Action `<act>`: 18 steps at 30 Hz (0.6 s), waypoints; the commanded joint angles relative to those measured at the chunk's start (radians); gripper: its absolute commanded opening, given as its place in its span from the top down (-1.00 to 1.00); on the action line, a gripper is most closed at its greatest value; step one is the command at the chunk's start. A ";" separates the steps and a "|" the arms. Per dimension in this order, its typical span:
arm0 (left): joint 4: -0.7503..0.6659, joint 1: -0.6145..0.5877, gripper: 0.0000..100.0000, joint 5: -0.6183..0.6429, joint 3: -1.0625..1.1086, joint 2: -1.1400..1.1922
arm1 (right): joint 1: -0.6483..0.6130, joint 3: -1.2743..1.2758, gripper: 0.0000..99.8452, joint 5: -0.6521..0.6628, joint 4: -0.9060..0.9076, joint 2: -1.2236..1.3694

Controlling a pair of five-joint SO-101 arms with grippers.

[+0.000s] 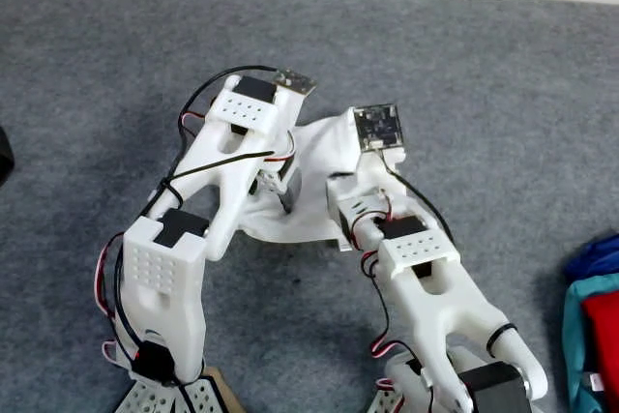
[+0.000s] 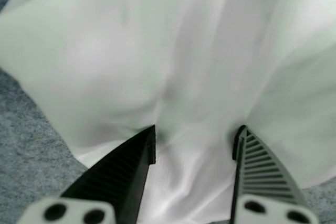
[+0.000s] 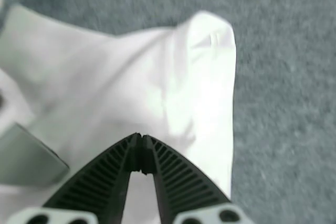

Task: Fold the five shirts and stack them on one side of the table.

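Note:
A white shirt lies crumpled on the grey table between my two arms. In the left wrist view the left gripper stands open low over the shirt, and cloth bunches between its black fingers. In the high view the left gripper points down onto the shirt's middle. The right gripper is shut, its tips pinched together on a fold of the white shirt, whose rolled edge runs away from it. In the high view the right gripper sits at the shirt's near right edge.
Folded shirts are stacked at the table's right edge: blue, teal and red. A dark object shows at the left edge. Grey table lies bare around the white shirt.

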 commanded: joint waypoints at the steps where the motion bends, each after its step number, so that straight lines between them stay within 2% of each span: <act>1: -0.005 -0.005 0.50 0.005 -0.005 -0.004 | 0.016 -0.013 0.98 0.044 0.042 -0.010; 6: -0.005 -0.005 0.50 0.005 -0.007 -0.004 | 0.036 0.050 0.98 0.127 0.081 -0.012; 15: -0.005 -0.008 0.50 0.005 -0.008 -0.004 | 0.156 0.058 0.98 0.141 0.182 -0.012; 18: -0.005 -0.008 0.50 0.005 -0.008 -0.005 | 0.183 0.059 0.98 0.190 0.200 -0.012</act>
